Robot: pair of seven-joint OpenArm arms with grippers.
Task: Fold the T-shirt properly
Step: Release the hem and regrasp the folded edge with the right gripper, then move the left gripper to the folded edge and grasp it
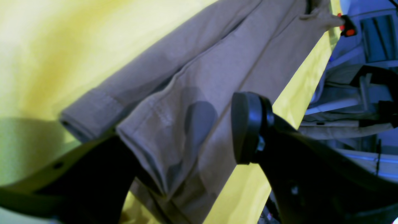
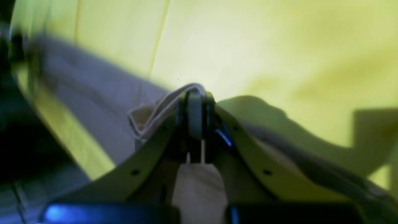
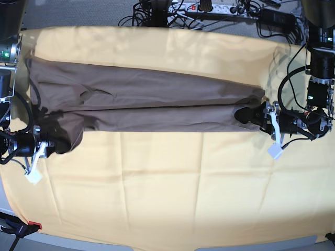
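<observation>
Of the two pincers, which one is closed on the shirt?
The right pincer: its jaws meet on a bunched fold of the shirt. The left pincer has its jaws apart, one on each side of the shirt's end.

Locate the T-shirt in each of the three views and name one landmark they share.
Left wrist: the T-shirt runs diagonally from lower centre to upper right.
Right wrist: blurred, at left and centre, a folded edge pinched in the right gripper.
Base: a long brown band across the upper middle.
Shared landmark: the yellow cloth beneath.

Bare yellow cloth (image 3: 167, 198) below the T-shirt (image 3: 157, 102) lies unobstructed.
</observation>
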